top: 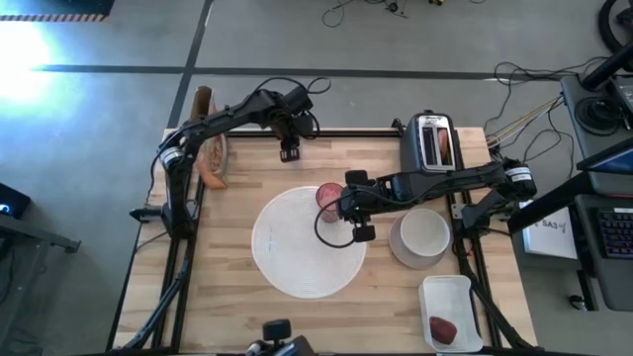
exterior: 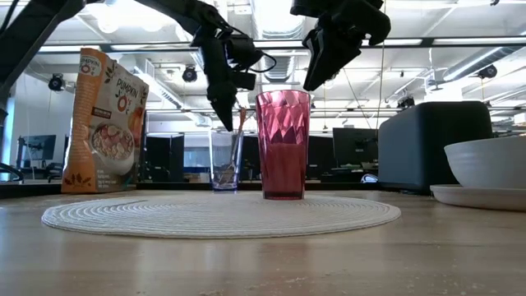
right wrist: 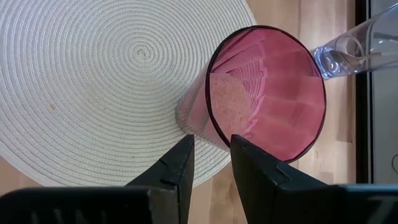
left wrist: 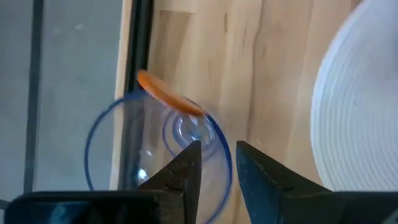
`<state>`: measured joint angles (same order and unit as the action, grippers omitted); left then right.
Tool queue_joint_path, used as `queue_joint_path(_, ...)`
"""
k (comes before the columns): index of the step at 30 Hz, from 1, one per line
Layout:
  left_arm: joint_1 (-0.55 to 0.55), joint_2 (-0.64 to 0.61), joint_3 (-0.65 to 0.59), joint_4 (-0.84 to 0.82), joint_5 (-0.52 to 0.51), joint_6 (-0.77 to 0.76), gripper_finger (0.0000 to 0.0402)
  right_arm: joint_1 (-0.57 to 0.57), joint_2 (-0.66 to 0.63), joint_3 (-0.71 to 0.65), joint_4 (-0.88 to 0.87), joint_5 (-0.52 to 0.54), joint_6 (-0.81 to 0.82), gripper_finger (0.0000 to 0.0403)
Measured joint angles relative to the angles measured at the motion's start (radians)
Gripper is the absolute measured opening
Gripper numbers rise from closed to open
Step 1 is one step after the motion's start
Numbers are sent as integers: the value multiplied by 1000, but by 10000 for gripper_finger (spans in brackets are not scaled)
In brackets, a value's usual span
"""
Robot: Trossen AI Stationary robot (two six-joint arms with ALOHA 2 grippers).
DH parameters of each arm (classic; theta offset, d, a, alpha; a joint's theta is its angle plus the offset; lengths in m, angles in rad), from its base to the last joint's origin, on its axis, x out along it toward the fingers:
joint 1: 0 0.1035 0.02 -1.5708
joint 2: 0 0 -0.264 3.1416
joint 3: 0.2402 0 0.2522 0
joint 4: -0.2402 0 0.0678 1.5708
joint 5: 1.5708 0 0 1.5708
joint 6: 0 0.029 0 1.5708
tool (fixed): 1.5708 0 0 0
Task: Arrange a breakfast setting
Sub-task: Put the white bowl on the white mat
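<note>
The pink translucent faceted tumbler [top: 328, 195] stands upright, mouth up, on the far edge of the round white woven placemat [top: 297, 255]; nothing can be made out inside it. Behind it, off the mat on the bare wooden surface [top: 237, 213], stands a small clear glass [exterior: 225, 161] holding a thin utensil with an orange end [left wrist: 168, 98] leaning against its rim.

The small white bowl [top: 424, 234] sits on a white plate [exterior: 481, 196] to the right of the mat. The black-and-silver toaster [top: 432, 141] at the far right edge holds a browned bread piece [top: 445, 146] in one slot. The rectangular white tray [top: 452, 312] at the near right corner contains a small dark-red fruit [top: 442, 327]. An orange cereal bag [exterior: 104, 120] stands at the far left edge.

The right hand [right wrist: 210, 163] hangs just above and beside the tumbler's rim, fingers parted a little and gripping nothing (the glass wall lies just ahead of the fingertips). The left arm reaches along the far edge; the left hand [left wrist: 217, 163] points down over the clear glass, fingers slightly apart, holding nothing.
</note>
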<state>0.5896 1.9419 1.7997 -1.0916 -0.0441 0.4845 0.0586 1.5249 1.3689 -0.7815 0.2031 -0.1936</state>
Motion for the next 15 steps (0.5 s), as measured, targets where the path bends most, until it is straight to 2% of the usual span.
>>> queue_joint_path(7, -2, -8, 75, -189, 13, 10, 91, 0, 0, 0, 0, 0, 3, 95)
queue_joint_path(11, -11, -29, 117, -210, 108, 46, 91, 0, 0, 0, -1, 0, 4, 95)
queue_joint_path(15, -29, -55, 163, -217, 145, 49, 91, 0, 0, 0, -5, 0, 42, 95)
